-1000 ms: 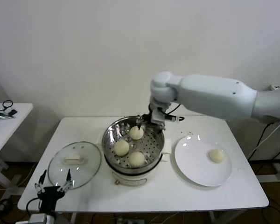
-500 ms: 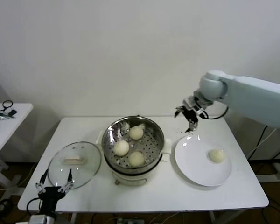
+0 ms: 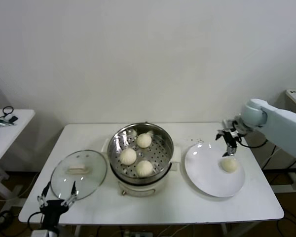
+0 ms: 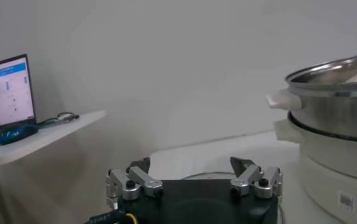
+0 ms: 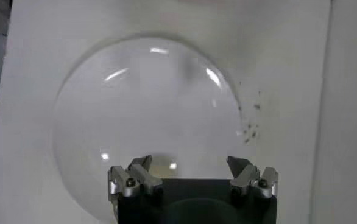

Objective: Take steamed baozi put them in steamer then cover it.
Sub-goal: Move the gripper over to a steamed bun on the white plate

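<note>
Three steamed baozi (image 3: 137, 156) sit in the steamer (image 3: 141, 159) at the middle of the white table (image 3: 153, 203): one toward the back, one on the left, one at the front. They lie close together on the perforated bottom. A fourth bun (image 3: 230, 165) lies alone on the white plate (image 3: 207, 175), which is just right of the steamer, with the bun toward the plate's right side.

Right gripper (image 3: 230, 138) hangs over the far right part of the plate, just behind and above that fourth bun, fingers spread wide, nothing between them. Right wrist view looks straight down on the plate (image 5: 142, 115); both fingers (image 5: 133, 179) stand apart at the bottom edge of the frame, and the bun is mostly hidden behind the gripper body.

Cover (image 3: 79, 174), a glass lid with a cream handle, lies flat on the table just left of the steamer, not on it. Steamer is uncovered.

Left gripper (image 3: 56, 196) is parked well above the table's front-left edge, just in front of the cover, also spread wide and empty. Left wrist view shows the steamer (image 4: 334, 115) side-on, off to one side.

A small side table (image 3: 5, 129) stands further left.
</note>
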